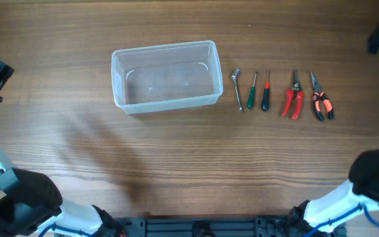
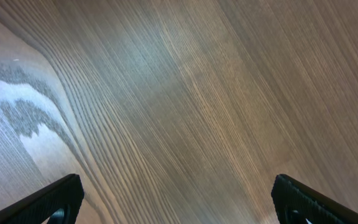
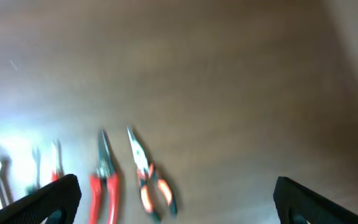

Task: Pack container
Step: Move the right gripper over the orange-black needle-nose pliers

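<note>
Five tools (image 1: 266, 99) lie rowed at frame right beside the empty container (image 1: 163, 49), awaiting packing; left pincer (image 2: 179, 200) and right pincer (image 3: 176, 200) gape apart, unladen.

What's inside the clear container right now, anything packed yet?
Nothing shows inside the container: the table is visible through its clear floor. The five tools lie outside it, in a row to its right. Nothing covers the container, so no part of its inside is hidden.
</note>
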Robot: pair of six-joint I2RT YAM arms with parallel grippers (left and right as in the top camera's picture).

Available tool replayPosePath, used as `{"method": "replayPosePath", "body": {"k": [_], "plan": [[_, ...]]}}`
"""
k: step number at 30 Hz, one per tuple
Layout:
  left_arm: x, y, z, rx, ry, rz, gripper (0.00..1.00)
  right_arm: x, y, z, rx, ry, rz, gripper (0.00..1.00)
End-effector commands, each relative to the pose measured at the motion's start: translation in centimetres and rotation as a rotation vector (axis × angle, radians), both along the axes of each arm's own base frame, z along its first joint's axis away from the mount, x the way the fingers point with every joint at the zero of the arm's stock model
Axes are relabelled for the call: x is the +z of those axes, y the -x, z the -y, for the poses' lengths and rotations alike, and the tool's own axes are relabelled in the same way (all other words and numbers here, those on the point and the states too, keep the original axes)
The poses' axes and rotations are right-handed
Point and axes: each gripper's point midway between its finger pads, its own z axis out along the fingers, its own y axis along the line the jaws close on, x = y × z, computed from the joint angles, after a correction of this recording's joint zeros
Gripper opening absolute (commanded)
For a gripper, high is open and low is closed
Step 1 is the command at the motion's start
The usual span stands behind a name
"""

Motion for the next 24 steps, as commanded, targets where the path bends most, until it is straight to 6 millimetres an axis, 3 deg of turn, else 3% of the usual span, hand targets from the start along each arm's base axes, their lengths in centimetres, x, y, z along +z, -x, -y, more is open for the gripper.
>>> {"method": "replayPosePath", "body": {"k": [1, 4, 6, 14, 19, 24], "plan": [[-0.3, 0.0, 0.0, 0.012, 0.014, 0.002, 1.0, -7.1, 1.7, -0.2, -0.004, -0.083, -0.243, 0.99], [-0.3, 0.0, 0.0, 0.012, 0.014, 0.002, 1.0, -10.7, 3.4, -1.2, 0.003, -0.164, -0.397, 0.92], [-0.3, 0.0, 0.0, 0.012, 0.014, 0.002, 1.0, -12.1, 3.9, -1.5, 0.004, -0.191, -0.448, 0.86], [-0.3, 0.0, 0.0, 0.012, 0.014, 0.002, 1.0, -14.7, 4.6, -0.4, -0.022, -0.137, -0.532, 0.83], [-0.3, 0.0, 0.0, 0.012, 0.014, 0.002, 1.0, -16.3, 2.8, -1.0, 0.041, -0.161, -0.455, 0.84], [-0.3, 0.0, 0.0, 0.012, 0.014, 0.002, 1.0, -16.8, -0.6, -1.1, 0.126, -0.104, -0.339, 0.88]]}}
